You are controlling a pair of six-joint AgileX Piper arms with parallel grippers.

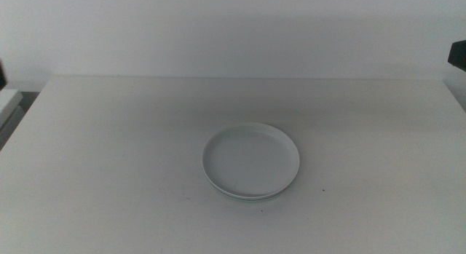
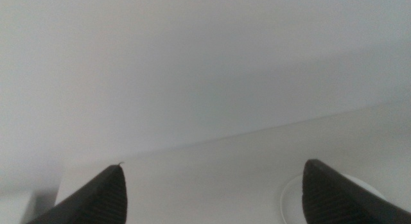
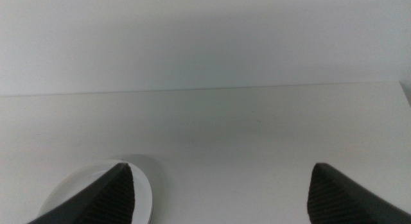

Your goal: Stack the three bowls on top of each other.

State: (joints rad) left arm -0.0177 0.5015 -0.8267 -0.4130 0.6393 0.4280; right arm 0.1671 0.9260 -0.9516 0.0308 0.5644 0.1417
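Above the table, both grippers [image 2: 215, 185] [image 3: 221, 189] open-jawed.

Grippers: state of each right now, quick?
Left gripper: open, holding nothing, clear of the stacked bowls.
Right gripper: open, holding nothing, also off the stack.

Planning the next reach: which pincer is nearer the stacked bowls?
Too close to call. Only a tip of each shows in the middle view, where the bowl stack sits mid-table. Both the left pincer and the right pincer are open, standing back from it, each seeing only its edge.
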